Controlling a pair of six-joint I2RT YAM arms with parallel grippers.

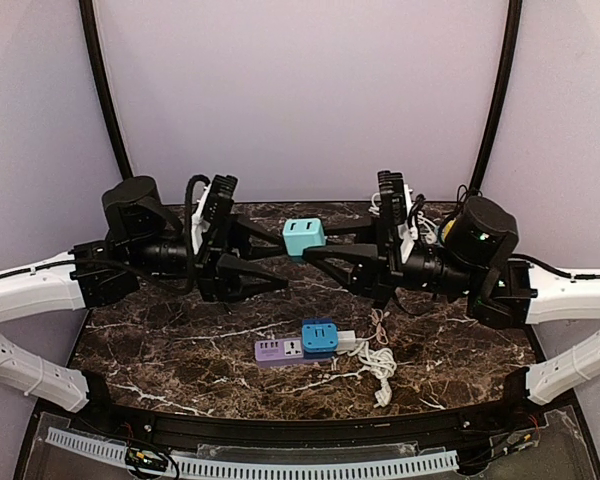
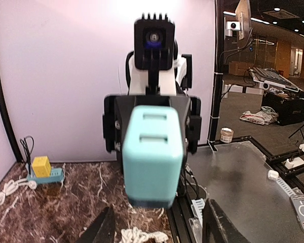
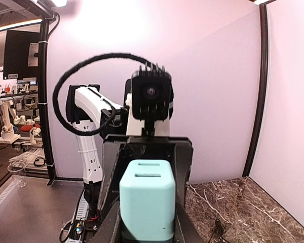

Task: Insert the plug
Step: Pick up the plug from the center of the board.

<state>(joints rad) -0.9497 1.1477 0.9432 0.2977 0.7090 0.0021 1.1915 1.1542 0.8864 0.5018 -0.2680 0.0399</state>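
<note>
the teal plug [image 1: 303,236] is clamped between the fingers of the right gripper [image 1: 318,248] and is held in the air over the middle of the desk [image 1: 160,350], towards its far edge. the left gripper [image 1: 285,258] is pointed at the plug from the opposite side, its jaws spread wide, with both fingers seen apart from the plug in the left wrist view. nearer the front edge of the desk a purple power strip [image 1: 277,350] is laid flat. a blue adapter [image 1: 318,334] is seated on its right end, and a white cable [image 1: 378,362] is bunched just beside it.
</note>
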